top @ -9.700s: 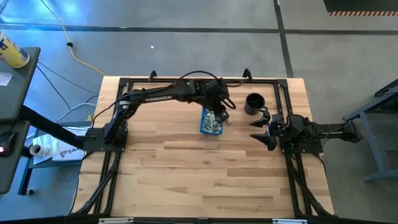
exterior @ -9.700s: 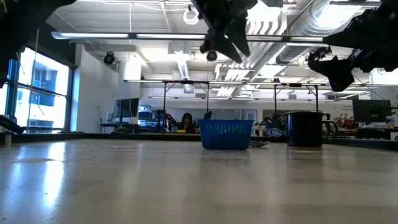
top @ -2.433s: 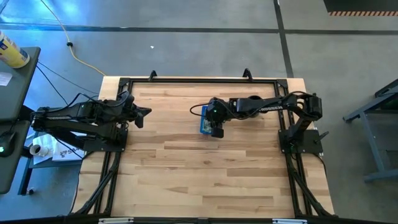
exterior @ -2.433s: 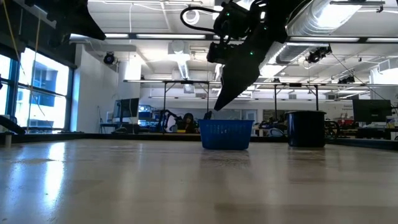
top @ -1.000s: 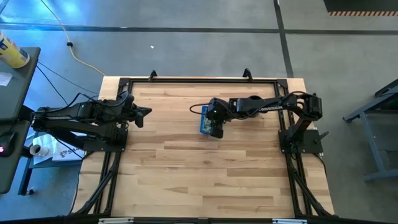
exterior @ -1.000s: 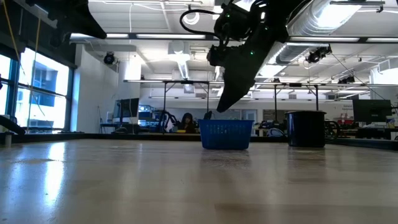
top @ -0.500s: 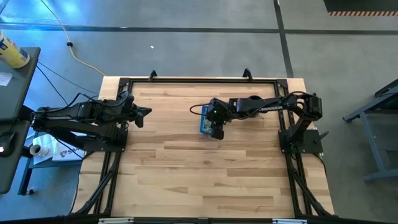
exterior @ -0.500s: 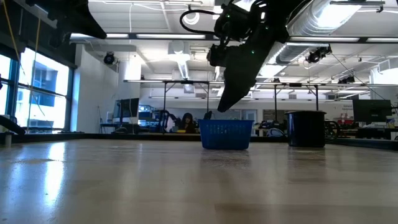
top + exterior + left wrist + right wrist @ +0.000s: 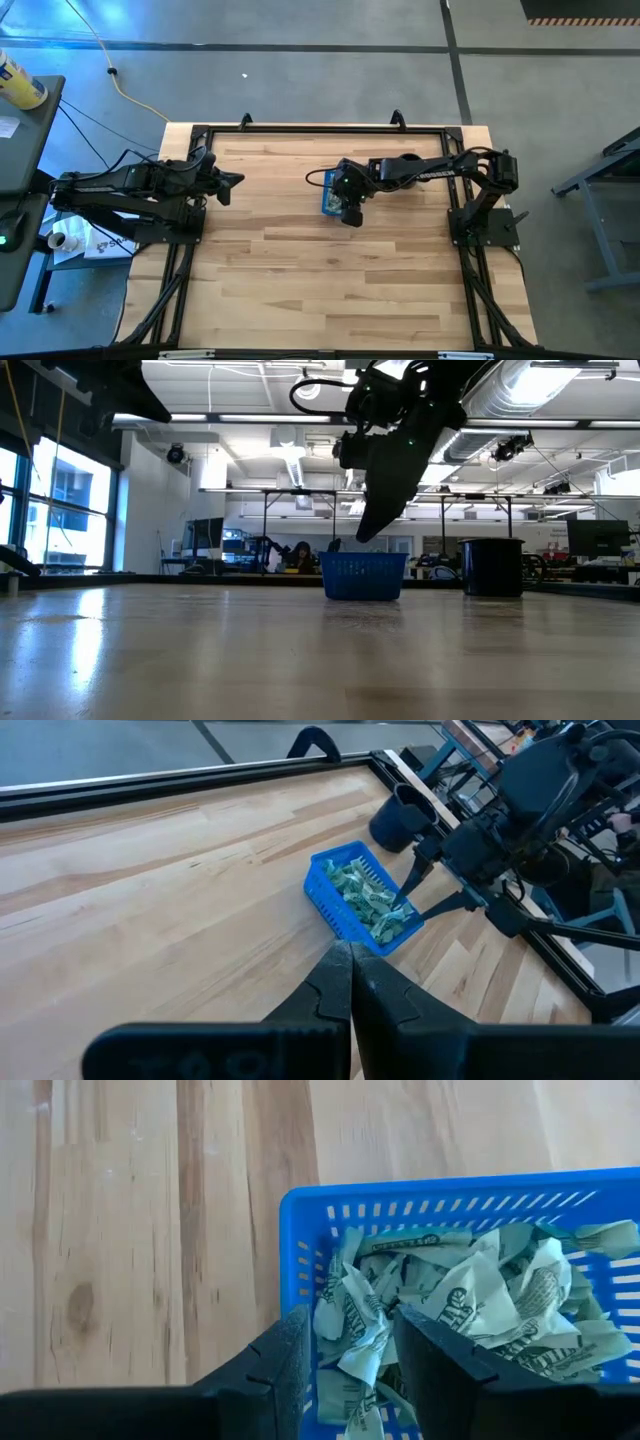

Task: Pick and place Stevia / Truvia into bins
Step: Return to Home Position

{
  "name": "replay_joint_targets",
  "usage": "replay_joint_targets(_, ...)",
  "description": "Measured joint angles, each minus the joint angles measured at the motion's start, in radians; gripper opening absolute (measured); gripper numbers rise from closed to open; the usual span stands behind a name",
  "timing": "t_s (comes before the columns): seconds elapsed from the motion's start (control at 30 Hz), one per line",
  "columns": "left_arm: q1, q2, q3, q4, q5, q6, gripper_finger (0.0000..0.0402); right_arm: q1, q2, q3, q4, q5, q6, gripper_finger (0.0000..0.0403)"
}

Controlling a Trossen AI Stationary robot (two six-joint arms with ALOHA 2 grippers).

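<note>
Hovering over the tray: right gripper (image 9: 352,1320), fingers (image 9: 280,1365) spread apart, nothing clamped between them; the tips hang just above the heap of packets. In the high view this gripper (image 9: 350,214) sits at the centre of the frame, with its arm reaching in from the right edge of the bench (image 9: 320,280). In the low view the fingertips (image 9: 368,532) stand clear above the tray's top edge.

Container: one blue tray (image 9: 300,1205), slotted walls, at the middle of the bench and slightly toward the upper part of the high view (image 9: 327,202).

Contents: Stevia packets (image 9: 480,1310), pale green and white, crumpled and piled loosely, filling the tray close to its rim. No packet shows on the bare wood around it.

Nearby: black mug (image 9: 400,818), upright, on the bench beside the tray and apart from it; at the right of the tray in the low view (image 9: 491,567).

Left gripper (image 9: 228,181): at the left side of the high view, well apart from the tray, fingers (image 9: 335,982) pressed together and empty.

Background: a person seated far back in the room (image 9: 299,555).
</note>
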Motion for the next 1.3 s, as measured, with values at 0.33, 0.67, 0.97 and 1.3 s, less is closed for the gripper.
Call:
replay_joint_targets(0.33,0.000,0.000,0.000,0.000,0.001,0.000,0.0040,0.000,0.000,0.000,0.000,0.000,-0.028,0.0138)
replay_joint_targets(0.67,0.000,0.000,0.000,0.000,0.003,0.000,0.0040,0.000,0.000,0.000,0.001,0.000,-0.029,0.0138)
replay_joint_targets(0.97,0.000,0.000,0.000,0.000,0.003,0.000,0.0040,0.000,0.000,0.000,0.001,0.000,-0.029,0.0138)
replay_joint_targets(1.3,0.000,0.000,0.000,0.000,0.003,0.000,0.0040,0.000,0.000,0.000,0.001,0.000,-0.028,0.0138)
